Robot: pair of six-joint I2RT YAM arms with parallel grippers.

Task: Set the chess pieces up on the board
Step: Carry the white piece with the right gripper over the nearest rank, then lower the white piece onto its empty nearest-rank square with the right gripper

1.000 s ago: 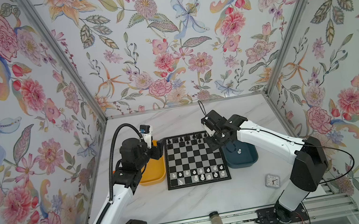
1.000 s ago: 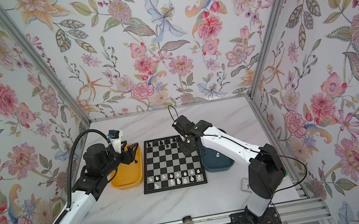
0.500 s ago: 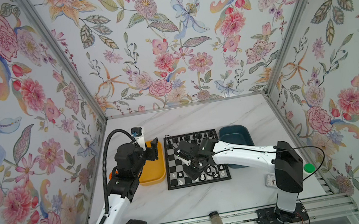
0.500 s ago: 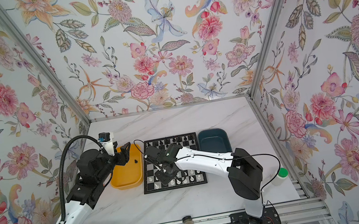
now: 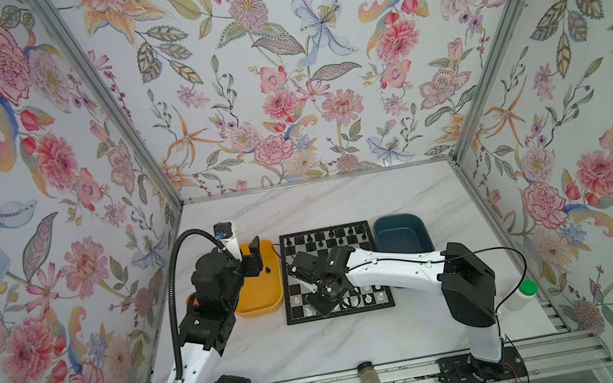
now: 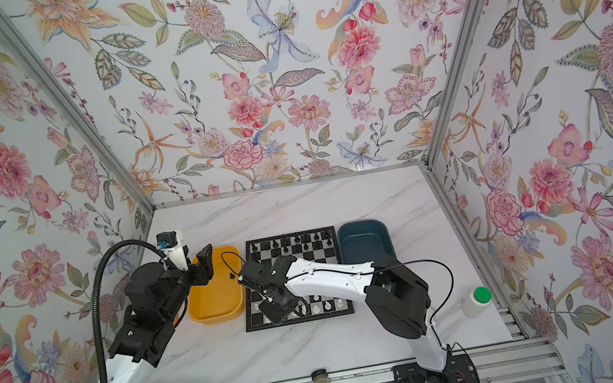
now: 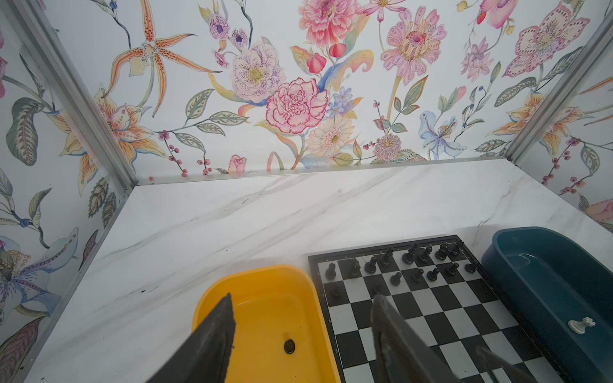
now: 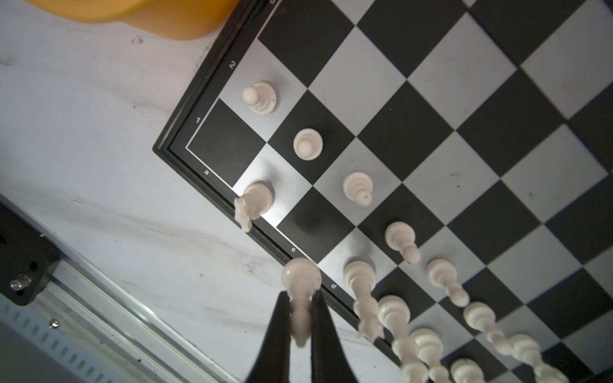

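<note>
In both top views the right gripper (image 5: 323,307) hangs over the board's (image 5: 359,242) near left corner, and the left gripper (image 6: 205,266) over the yellow tray (image 6: 218,319) beside the board. The left wrist view shows its jaws apart and empty. The right wrist view shows a white chess piece (image 8: 301,278) pinched above the board's near edge.

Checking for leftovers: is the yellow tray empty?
No, one black piece sits inside the yellow tray.
</note>
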